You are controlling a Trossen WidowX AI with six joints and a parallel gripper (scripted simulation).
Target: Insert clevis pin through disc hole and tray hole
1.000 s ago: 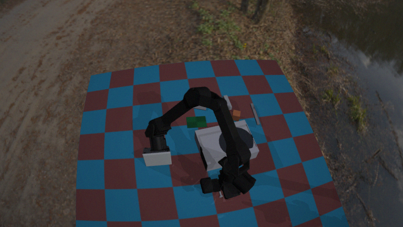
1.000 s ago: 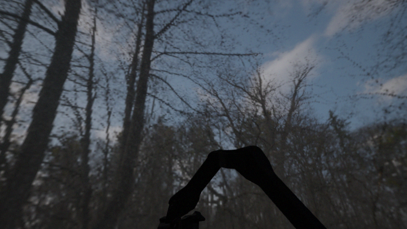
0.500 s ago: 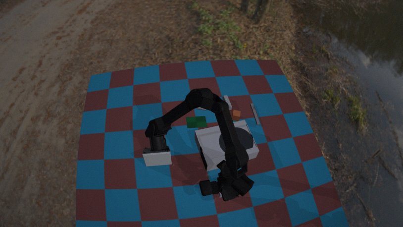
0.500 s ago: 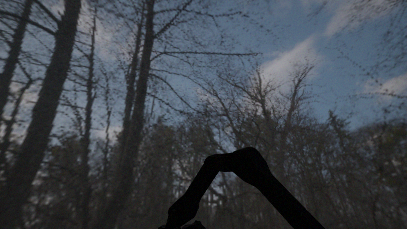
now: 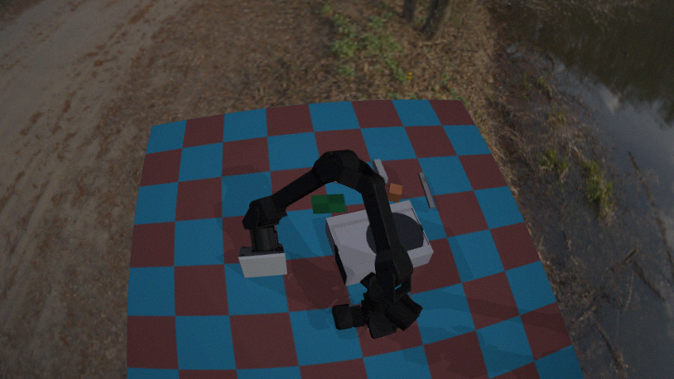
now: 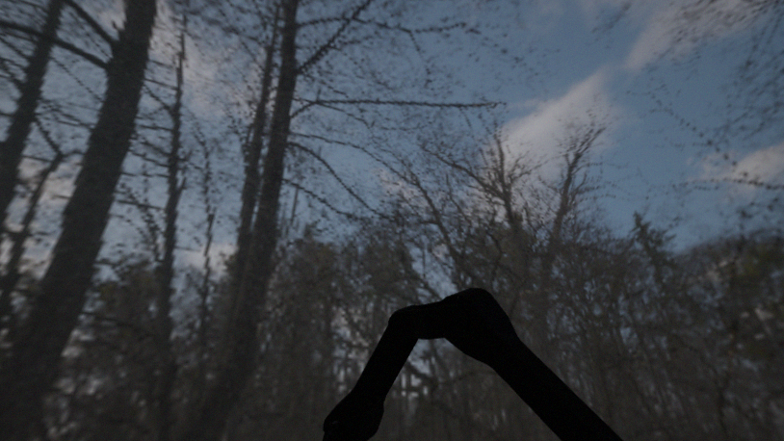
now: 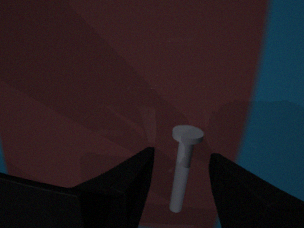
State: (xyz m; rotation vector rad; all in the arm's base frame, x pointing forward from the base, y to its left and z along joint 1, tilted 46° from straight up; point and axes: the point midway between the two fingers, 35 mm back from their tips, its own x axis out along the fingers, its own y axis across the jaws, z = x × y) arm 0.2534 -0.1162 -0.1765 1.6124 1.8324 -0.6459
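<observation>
In the top view, a steel tray (image 5: 353,241) with a raised rim sits on a blue and dark-red checkered table (image 5: 199,292) (image 7: 215,45). The wide, dark aluminium disc (image 5: 411,231) lies in the tray toward its 2 o'clock side, partly covered by the arm (image 5: 339,165) (image 6: 477,324) crossing above it. The arm's pale base block (image 5: 262,266) is at 9 o'clock from the tray. A green rectangular block (image 5: 328,203) lies at 10 o'clock, a small orange block (image 5: 395,191) at 1 o'clock, a light grey bar (image 5: 380,170) at 12 o'clock and a thin grey bar (image 5: 426,189) between 1 and 2 o'clock. The gripper (image 5: 380,325) (image 7: 182,157) hangs at 6 o'clock from the tray; its own body hides the fingertips.

In the exterior view, the arm is a black silhouette bent at 5 o'clock from the centre, against bare trees (image 6: 274,164) and a cloudy sky (image 6: 575,109).

In the wrist view, the gripper's fingers stand apart, holding nothing. The steel clevis pin (image 7: 180,172) shows in the gap, with space visible on either side, against a dark-red square of the table. Its round head points toward 12 o'clock, tipped slightly to 1, its shaft end toward 6; whether the shaft lies flat is hard to tell.
</observation>
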